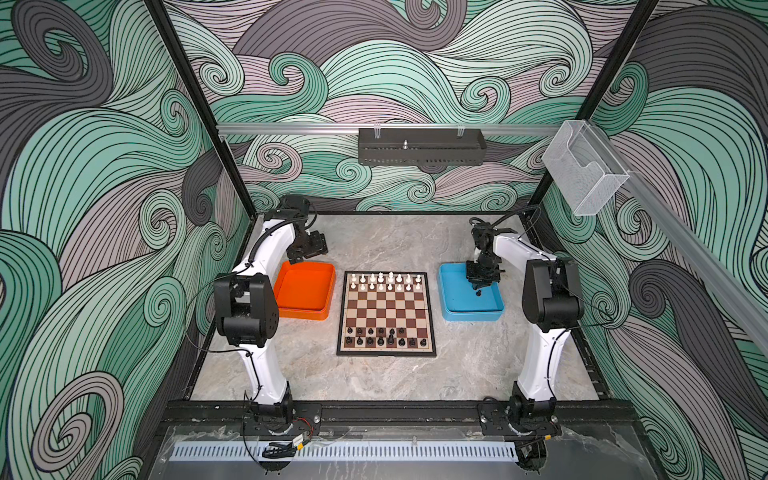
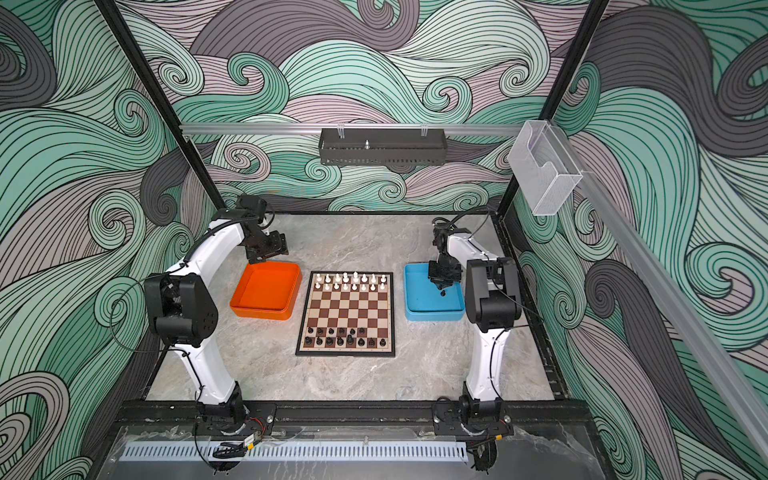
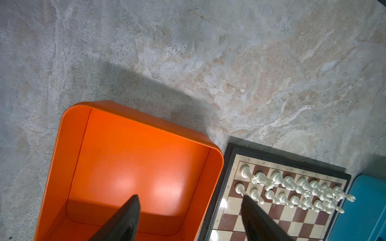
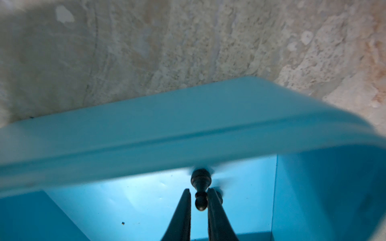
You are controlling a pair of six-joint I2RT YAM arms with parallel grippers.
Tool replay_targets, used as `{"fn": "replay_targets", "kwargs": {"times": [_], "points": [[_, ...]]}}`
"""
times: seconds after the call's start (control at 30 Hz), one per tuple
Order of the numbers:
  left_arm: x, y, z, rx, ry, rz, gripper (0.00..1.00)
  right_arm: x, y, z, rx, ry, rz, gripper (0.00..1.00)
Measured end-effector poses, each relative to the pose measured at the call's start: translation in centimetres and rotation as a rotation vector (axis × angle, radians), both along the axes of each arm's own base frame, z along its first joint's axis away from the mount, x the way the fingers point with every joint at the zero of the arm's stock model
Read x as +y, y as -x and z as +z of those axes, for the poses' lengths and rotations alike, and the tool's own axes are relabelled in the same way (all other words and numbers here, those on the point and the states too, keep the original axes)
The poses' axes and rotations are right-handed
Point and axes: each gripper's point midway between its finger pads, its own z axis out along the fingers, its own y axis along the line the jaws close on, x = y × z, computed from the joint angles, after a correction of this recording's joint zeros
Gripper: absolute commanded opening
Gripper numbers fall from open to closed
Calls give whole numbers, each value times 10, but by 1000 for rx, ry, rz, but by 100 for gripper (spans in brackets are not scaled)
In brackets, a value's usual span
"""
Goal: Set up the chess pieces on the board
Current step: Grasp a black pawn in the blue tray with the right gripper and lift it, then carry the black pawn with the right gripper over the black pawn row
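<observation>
The right gripper [image 4: 198, 189] reaches down into the blue tray [image 1: 471, 316], its jaws drawn close on either side of the head of a black pawn [image 4: 201, 179]; whether they clamp it cannot be told. The left gripper [image 3: 190, 197] hangs over the far end of the orange tray [image 3: 133, 158], jaws wide apart. On the board [image 1: 386, 311] between the trays, white pieces [image 1: 384, 281] stand on the far two rows and black pieces [image 1: 380, 337] on the near two.
</observation>
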Motion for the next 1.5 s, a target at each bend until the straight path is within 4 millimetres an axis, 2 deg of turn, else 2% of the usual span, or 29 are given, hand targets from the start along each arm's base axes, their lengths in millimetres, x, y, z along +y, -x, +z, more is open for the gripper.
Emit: {"fn": "replay_targets", "kwargs": {"times": [0.57,0.83,1.03,1.23,1.37,1.5], "points": [[0,0,-3,6,0,0,79,-1,-1,-5,1,0,-1,20],[0,-1,-7,17,-1,0,79,-1,-4,-6,-11,0,-4,16],[0,0,-8,20,-2,1,79,-2,-5,-5,-16,2,-3,9],[1,0,-9,21,-2,3,79,-1,-6,-5,-18,-1,-4,9],[1,0,-9,21,-2,3,79,0,-4,3,-25,-7,-1,9],[1,0,-9,21,-2,3,79,8,-1,27,-61,-21,18,9]]}}
